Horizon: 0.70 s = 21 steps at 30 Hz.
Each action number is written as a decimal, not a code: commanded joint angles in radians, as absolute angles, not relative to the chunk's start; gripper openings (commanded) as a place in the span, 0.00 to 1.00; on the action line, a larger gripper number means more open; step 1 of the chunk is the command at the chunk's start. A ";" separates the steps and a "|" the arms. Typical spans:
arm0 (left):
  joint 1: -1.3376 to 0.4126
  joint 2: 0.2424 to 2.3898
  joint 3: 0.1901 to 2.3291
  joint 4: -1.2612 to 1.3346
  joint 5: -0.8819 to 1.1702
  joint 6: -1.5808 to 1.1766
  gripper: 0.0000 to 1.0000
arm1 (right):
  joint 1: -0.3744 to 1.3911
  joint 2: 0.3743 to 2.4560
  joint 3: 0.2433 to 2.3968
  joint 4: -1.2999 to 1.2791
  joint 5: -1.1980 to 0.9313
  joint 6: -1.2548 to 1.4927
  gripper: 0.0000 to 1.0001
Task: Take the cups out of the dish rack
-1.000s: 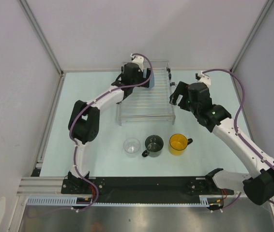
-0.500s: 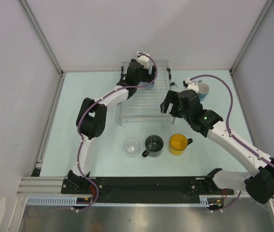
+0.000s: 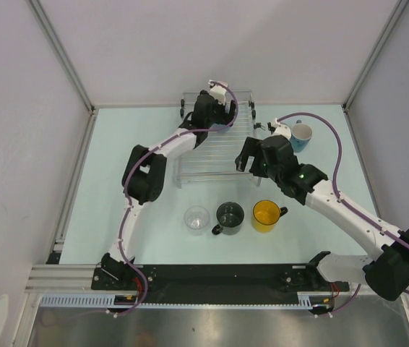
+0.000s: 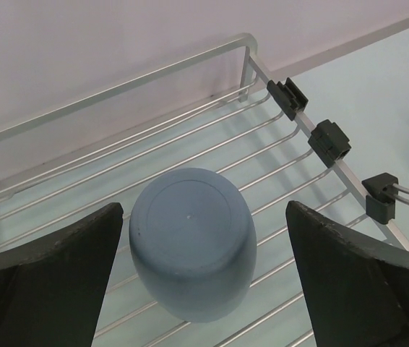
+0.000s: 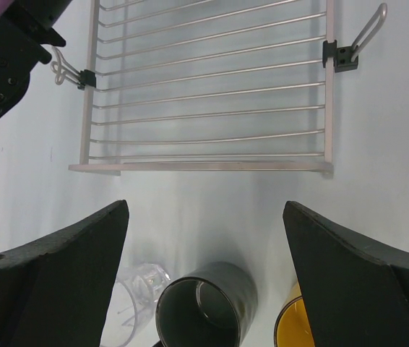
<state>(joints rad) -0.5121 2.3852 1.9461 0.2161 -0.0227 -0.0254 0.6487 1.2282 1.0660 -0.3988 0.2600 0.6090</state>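
The pale blue handleless cup [image 4: 192, 242] lies upside down on the far bars of the dish rack [image 4: 190, 61]. My left gripper [image 4: 204, 210] is open, with one finger on each side of the cup and not touching it. In the top view the left gripper [image 3: 219, 119] covers the cup at the far end of the rack [image 3: 204, 155]. My right gripper [image 5: 205, 206] is open and empty above the table just in front of the rack [image 5: 204, 166]. It sits by the rack's right rail in the top view [image 3: 246, 155].
The blue handled mug [image 3: 302, 136] stands upright on the table right of the rack. The clear glass tumbler [image 3: 197, 219], dark grey mug [image 3: 229, 215] and yellow mug [image 3: 266, 215] stand in a row in front of the rack. White walls enclose the table.
My right arm has swung left and nearer, uncovering the blue mug standing on the table. My left gripper has shifted right along the far end of the rack.
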 commanded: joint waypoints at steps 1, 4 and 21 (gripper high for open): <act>-0.505 2.410 2.006 0.235 -0.032 -0.026 1.00 | 0.640 1.210 1.080 -0.353 0.253 0.601 0.94; -0.502 2.430 2.020 0.226 -0.026 -0.037 1.00 | 0.635 1.204 1.088 -0.362 0.250 0.598 0.94; -0.497 2.428 2.025 0.198 -0.038 -0.067 0.01 | 0.611 1.200 1.072 -0.361 0.215 0.626 0.93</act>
